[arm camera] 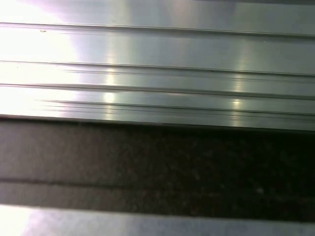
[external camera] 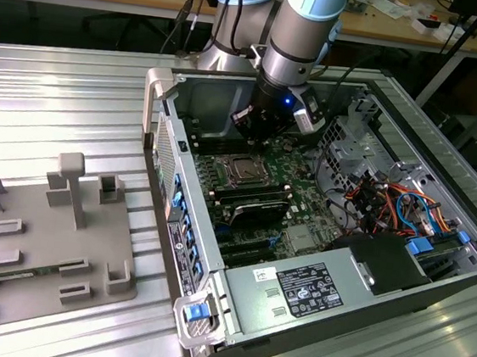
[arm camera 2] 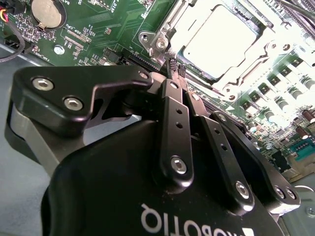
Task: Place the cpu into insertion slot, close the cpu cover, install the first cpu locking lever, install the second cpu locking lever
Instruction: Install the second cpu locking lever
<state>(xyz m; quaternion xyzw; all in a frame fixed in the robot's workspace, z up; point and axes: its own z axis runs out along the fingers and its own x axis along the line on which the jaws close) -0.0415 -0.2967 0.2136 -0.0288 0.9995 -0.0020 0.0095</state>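
The open computer case (external camera: pixel 184 224) lies on the table with its green motherboard (external camera: pixel 299 172) facing up. The cpu (arm camera 2: pixel 221 42), a silvery square, sits in the socket, and in the exterior view the cpu (external camera: pixel 243 171) shows as a small grey square. The cpu cover (arm camera 2: pixel 231 82) lies flat around it as a metal frame. My gripper (arm camera 2: pixel 176 67) is shut, its black fingertips pressed together just beside the socket's corner, with nothing visible between them. In the exterior view my gripper (external camera: pixel 255 140) hangs just above the socket's far edge.
A grey fixture plate (external camera: pixel 36 234) with raised blocks lies at the exterior view's left. Inside the case are dark memory slots (external camera: pixel 253 204), a power supply (external camera: pixel 303 292) and coloured cables (external camera: pixel 398 204). A coin cell (arm camera 2: pixel 45 11) sits on the board. The ribbed metal table (arm camera: pixel 157 73) surrounds the case.
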